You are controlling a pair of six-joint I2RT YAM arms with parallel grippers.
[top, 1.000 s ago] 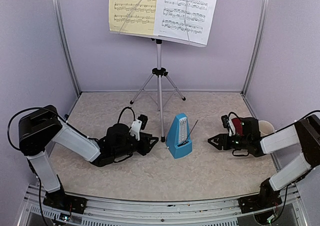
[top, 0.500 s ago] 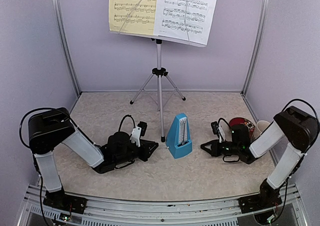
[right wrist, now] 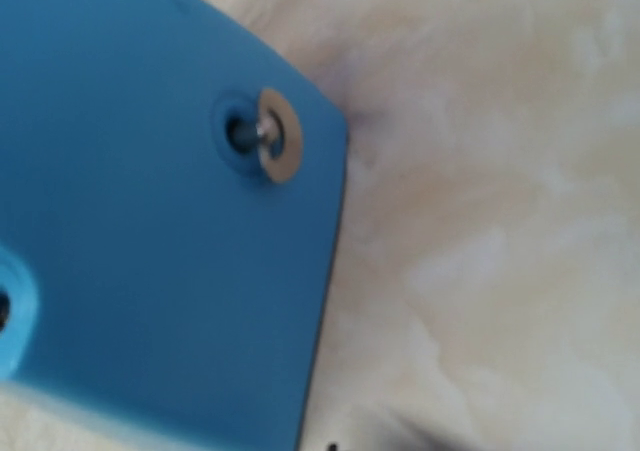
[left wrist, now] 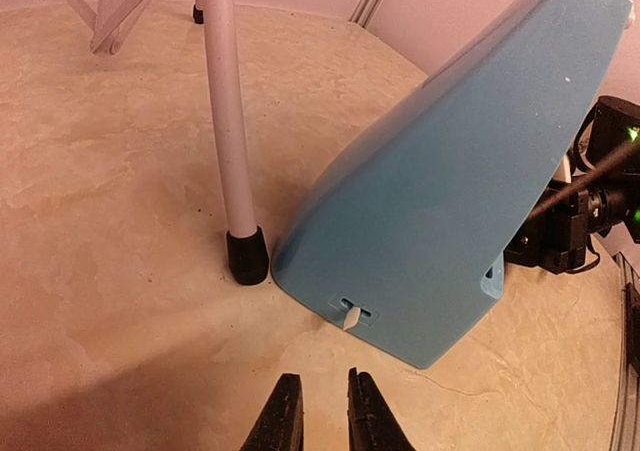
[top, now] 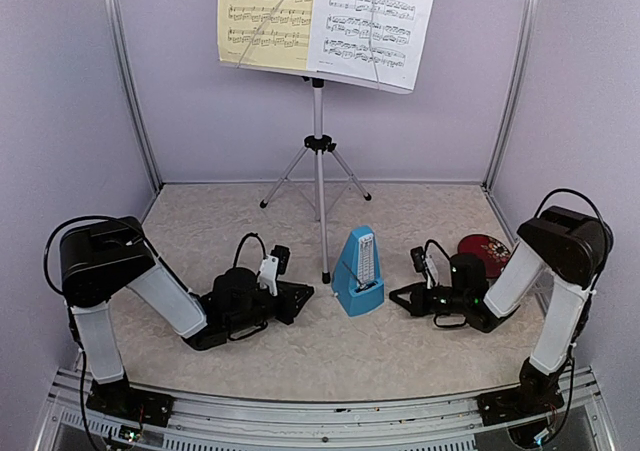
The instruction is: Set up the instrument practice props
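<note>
The silver tripod music stand point(top: 318, 171) stands at the back. Its desk holds a yellow sheet point(top: 265, 16) and a white sheet point(top: 372, 21) of printed music. The blue pyramid metronome point(top: 358, 273) stands upright in front of the stand's near leg point(left wrist: 232, 151). It also shows in the left wrist view point(left wrist: 450, 201) and fills the left of the right wrist view point(right wrist: 140, 221). My left gripper point(top: 303, 293) lies low on the mat left of the metronome, its fingers point(left wrist: 283, 421) nearly together and empty. My right gripper point(top: 398, 296) lies low just right of the metronome, looking closed and empty.
A dark red round disc point(top: 487, 251) lies on the mat behind the right arm. Metal corner posts point(top: 130, 91) and lilac walls close in the back and sides. The tripod's feet spread across the back of the mat.
Both arms have settled low on the mat. The right gripper has slid left toward the metronome. The metronome's rod, which leaned right a second ago, now leans left.
</note>
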